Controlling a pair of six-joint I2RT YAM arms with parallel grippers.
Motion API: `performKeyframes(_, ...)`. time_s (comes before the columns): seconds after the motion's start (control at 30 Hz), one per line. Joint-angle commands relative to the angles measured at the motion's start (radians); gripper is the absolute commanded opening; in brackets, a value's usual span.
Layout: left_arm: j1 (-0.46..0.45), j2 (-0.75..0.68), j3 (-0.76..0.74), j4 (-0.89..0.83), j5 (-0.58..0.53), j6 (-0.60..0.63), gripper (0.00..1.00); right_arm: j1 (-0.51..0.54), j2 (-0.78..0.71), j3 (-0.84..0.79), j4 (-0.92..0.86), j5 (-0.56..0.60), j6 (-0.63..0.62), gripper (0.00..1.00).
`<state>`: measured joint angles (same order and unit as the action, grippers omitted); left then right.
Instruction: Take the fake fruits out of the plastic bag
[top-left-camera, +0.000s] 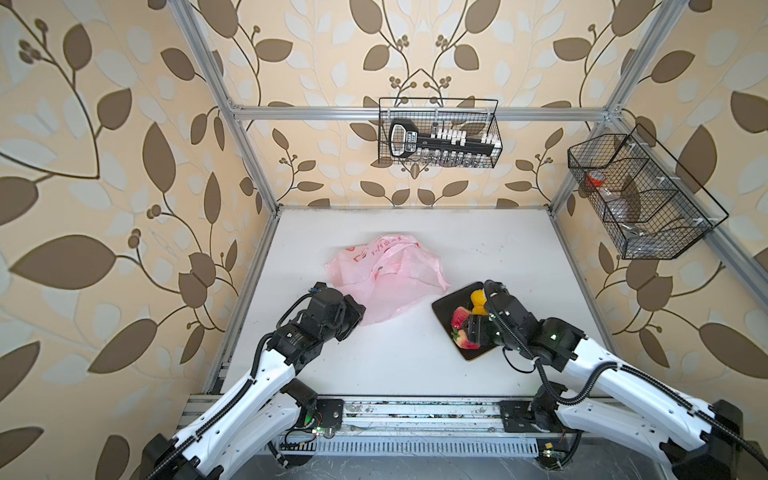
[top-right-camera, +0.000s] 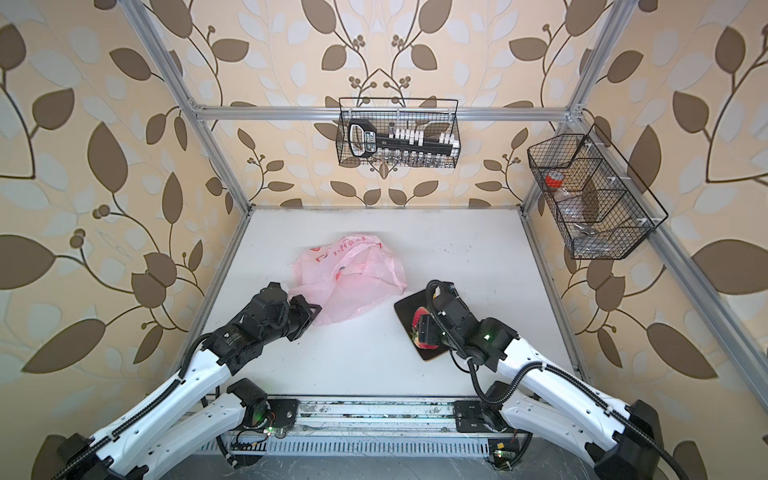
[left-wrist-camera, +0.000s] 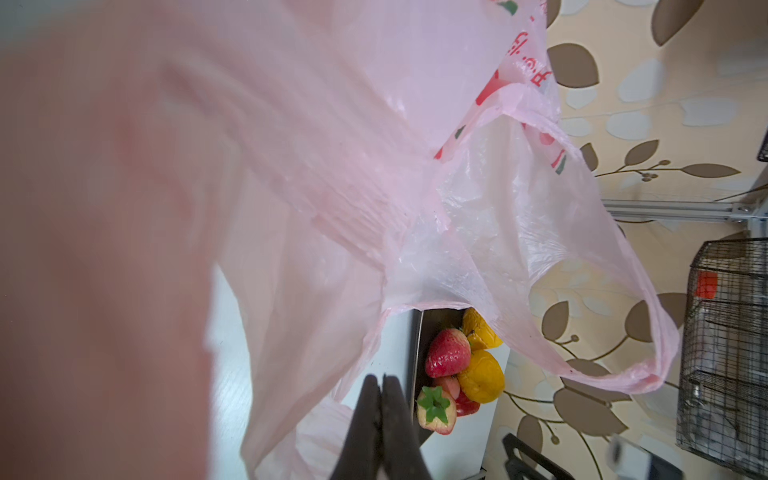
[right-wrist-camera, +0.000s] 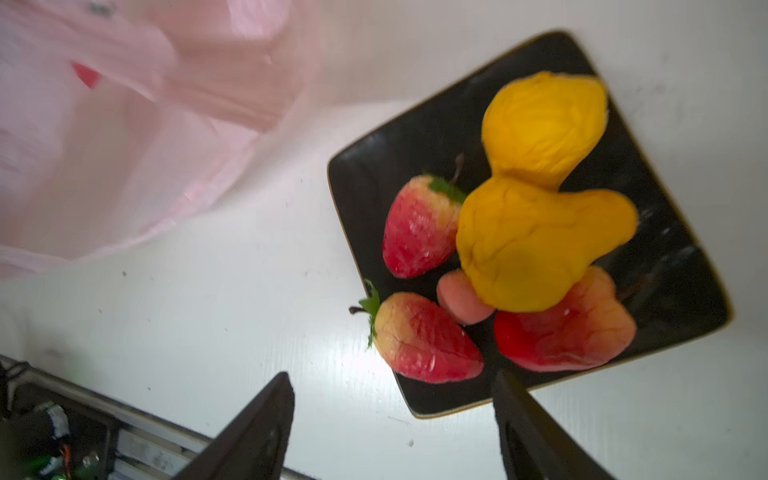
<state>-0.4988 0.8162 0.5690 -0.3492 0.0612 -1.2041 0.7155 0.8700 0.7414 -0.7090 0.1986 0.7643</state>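
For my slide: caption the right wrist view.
Open right claw over fake fruits on the dark tray, plastic bag beside.

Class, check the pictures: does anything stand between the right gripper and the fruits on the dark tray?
Nothing visible. The open right gripper faces the fruits directly on the tray; the bag lies off to one side.

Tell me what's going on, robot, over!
Left hand shut at plastic bag edge. Right hand open above the tray. All six fake fruits on the tray. Nothing blocking.
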Motion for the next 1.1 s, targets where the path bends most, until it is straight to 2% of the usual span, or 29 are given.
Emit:
performKeyframes(0.0, -0.012, 0.055, 0.065, 0.091, -0.046, 0.017, 0.00, -0.104, -0.028, 0.032, -0.033, 0.036, -0.072, 0.76)
performKeyframes(0.07, -0.012, 0.077, 0.080, 0.073, -0.050, 0.017, 0.04, -0.189, -0.032, 0.040, -0.027, 0.013, -0.120, 0.76)
performKeyframes(0.17, -0.012, 0.058, 0.087, -0.005, -0.072, 0.010, 0.46, -0.297, -0.040, 0.041, -0.001, -0.023, -0.177, 0.76)
performKeyframes(0.23, -0.012, 0.021, 0.109, -0.113, -0.121, 0.023, 0.82, -0.360, -0.040, 0.041, 0.021, -0.044, -0.208, 0.75)
performKeyframes(0.27, -0.012, -0.001, 0.131, -0.181, -0.157, 0.039, 0.95, -0.393, -0.037, 0.042, 0.036, -0.054, -0.219, 0.76)
performKeyframes(0.3, -0.012, -0.019, 0.150, -0.244, -0.187, 0.056, 0.99, -0.421, -0.033, 0.041, 0.051, -0.063, -0.225, 0.75)
performKeyframes(0.5, -0.012, -0.095, 0.312, -0.638, -0.403, 0.124, 0.99, -0.605, -0.002, 0.010, 0.222, -0.141, -0.213, 0.80)
performKeyframes(0.57, -0.011, -0.088, 0.367, -0.750, -0.523, 0.126, 0.99, -0.657, 0.009, -0.017, 0.304, -0.148, -0.217, 0.84)
performKeyframes(0.63, -0.012, -0.082, 0.408, -0.785, -0.644, 0.148, 0.99, -0.703, 0.027, -0.047, 0.390, -0.110, -0.232, 0.89)
performKeyframes(0.73, -0.009, -0.058, 0.415, -0.626, -0.816, 0.311, 0.99, -0.774, 0.069, -0.116, 0.593, -0.035, -0.276, 0.90)
performKeyframes(0.8, -0.003, -0.025, 0.373, -0.436, -0.917, 0.470, 0.99, -0.810, 0.116, -0.168, 0.736, 0.039, -0.294, 0.91)
performKeyframes(0.87, 0.015, 0.021, 0.303, -0.214, -0.998, 0.637, 0.99, -0.837, 0.173, -0.214, 0.871, 0.061, -0.331, 0.89)
performKeyframes(0.93, 0.071, 0.077, 0.253, -0.083, -1.010, 0.702, 0.99, -0.837, 0.201, -0.283, 1.039, 0.023, -0.451, 0.89)
performKeyframes(1.0, 0.160, 0.129, 0.210, -0.011, -0.934, 0.709, 0.99, -0.837, 0.225, -0.356, 1.172, 0.008, -0.490, 0.89)
performKeyframes(1.07, 0.226, 0.174, 0.129, 0.134, -0.828, 0.781, 0.99, -0.838, 0.252, -0.423, 1.327, -0.026, -0.524, 0.90)
